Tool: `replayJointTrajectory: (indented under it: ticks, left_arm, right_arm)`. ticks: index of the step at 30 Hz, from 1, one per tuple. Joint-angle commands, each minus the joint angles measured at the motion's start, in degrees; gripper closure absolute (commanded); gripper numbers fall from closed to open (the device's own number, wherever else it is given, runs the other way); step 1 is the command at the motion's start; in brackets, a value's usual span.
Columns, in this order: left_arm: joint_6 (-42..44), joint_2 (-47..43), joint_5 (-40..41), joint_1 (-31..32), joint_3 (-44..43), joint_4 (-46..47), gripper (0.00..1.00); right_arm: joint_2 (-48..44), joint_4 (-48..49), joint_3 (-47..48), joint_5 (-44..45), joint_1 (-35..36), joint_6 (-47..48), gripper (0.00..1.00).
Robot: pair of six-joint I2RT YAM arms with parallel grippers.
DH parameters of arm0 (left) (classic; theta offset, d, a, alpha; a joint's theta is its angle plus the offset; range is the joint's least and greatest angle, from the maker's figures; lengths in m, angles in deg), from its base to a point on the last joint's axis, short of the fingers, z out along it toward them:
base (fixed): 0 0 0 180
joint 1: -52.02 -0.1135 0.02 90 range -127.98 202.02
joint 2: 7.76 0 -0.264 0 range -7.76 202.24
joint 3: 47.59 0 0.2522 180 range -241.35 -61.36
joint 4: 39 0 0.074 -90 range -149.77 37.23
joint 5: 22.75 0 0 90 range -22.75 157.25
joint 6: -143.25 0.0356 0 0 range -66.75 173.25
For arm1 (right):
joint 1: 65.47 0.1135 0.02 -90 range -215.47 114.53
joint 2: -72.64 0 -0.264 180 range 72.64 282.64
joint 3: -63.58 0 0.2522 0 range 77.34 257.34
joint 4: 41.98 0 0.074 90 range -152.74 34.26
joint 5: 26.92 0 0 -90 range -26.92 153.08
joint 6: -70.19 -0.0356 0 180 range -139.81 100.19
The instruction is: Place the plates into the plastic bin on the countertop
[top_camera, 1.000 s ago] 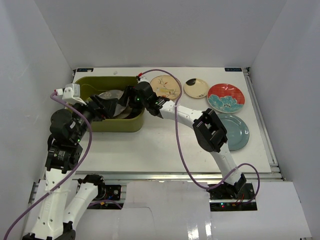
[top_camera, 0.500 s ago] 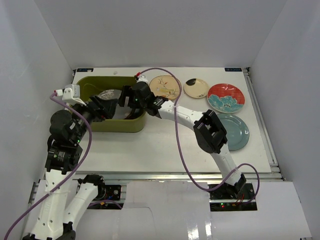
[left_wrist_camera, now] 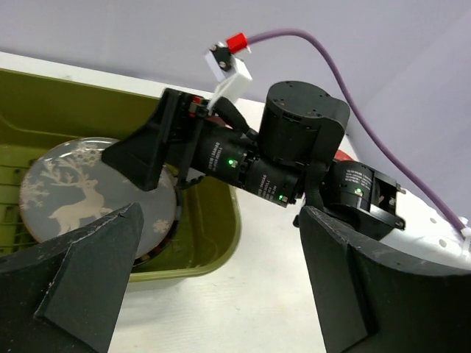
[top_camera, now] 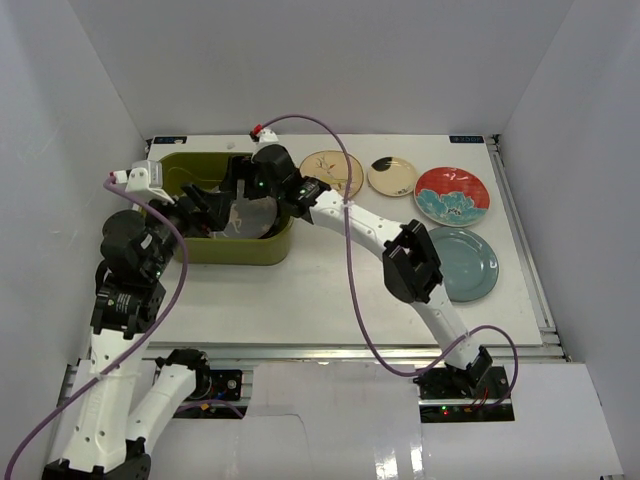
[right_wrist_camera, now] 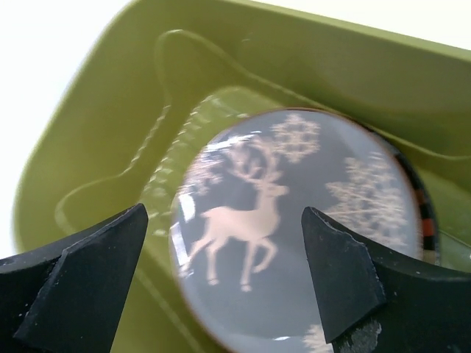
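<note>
- Confirm grey deer plate [right_wrist_camera: 294,243] flat in plastic bin [top_camera: 230,255], far-left table corner, atop dark-rimmed plate [right_wrist_camera: 423,213].
- Note right gripper [right_wrist_camera: 224,220] fingers apart, empty, just above; left gripper [left_wrist_camera: 221,220] likewise apart.
- Lift straight up, clear bin rim before swinging toward cream bird plate [top_camera: 335,172].

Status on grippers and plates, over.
Left gripper, right gripper: jaws open, empty. Both hover over bin. Deer plate in bin. Four plates wait on countertop.
</note>
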Motion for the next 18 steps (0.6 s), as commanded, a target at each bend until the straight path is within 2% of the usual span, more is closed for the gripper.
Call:
replayJointTrajectory:
  ticks: [1, 5, 6, 8, 9, 10, 11, 12, 13, 14, 17, 18]
  left_arm:
    - [-2.5, 1.8, -7.7, 0.2, -3.2, 0.6, 0.02]
    - [-7.6, 2.9, -17.5, 0.2, -3.3, 3.3, 0.02]
    - [-8.7, 3.7, -19.6, 0.2, -3.0, 4.9, 0.02]
    - [-11.9, 5.0, -25.9, 0.2, -1.8, 7.0, 0.02]
    - [-13.1, 6.8, -28.0, 0.3, -0.2, 9.3, 0.02]
    - [-14.3, 8.0, -30.1, 0.4, 0.6, 10.5, 0.02]
    - [-16.9, 9.1, -33.1, 1.8, 1.5, 13.2, 0.02]
    - [-17.6, 11.1, -33.2, 3.5, 3.4, 14.6, 0.02]
    - [-18.1, 12.2, -32.0, 5.9, 4.1, 15.6, 0.02]
    - [-17.4, 13.4, -27.0, 12.3, 4.4, 16.2, 0.02]
    - [-15.7, 20.7, -18.4, 23.4, 2.6, 16.7, 0.02]
    - [-14.8, 23.1, -12.7, 30.0, 1.6, 16.8, 0.02]
  right_arm:
    - [-11.7, 6.4, -0.3, -8.5, -0.4, 1.9, 0.08]
    - [-24.5, 9.4, -9.4, -11.5, -3.5, 0.9, 0.02]
    - [-30.8, 10.4, -16.2, -11.9, -4.4, 0.4, 0.02]
    - [-37.3, 13.8, -23.7, -13.4, -8.6, -1.5, 0.0]
    - [-43.4, 14.1, -30.7, -14.0, -10.2, -2.4, 0.05]
    - [-46.5, 14.3, -34.0, -15.3, -14.0, -3.4, 0.14]
    - [-49.4, 14.2, -37.4, -15.8, -16.1, -3.8, 0.18]
    - [-55.9, 14.2, -44.3, -16.0, -19.8, -4.1, 0.22]
    - [-59.2, 14.3, -47.6, -15.3, -21.4, -4.2, 0.31]
    - [-62.3, 14.1, -50.6, -14.8, -22.9, -3.7, 0.34]
    - [-73.4, 12.6, -59.4, -13.1, -27.3, -2.2, 0.34]
    - [-77.8, 11.0, -60.7, -12.6, -28.0, -1.8, 0.34]
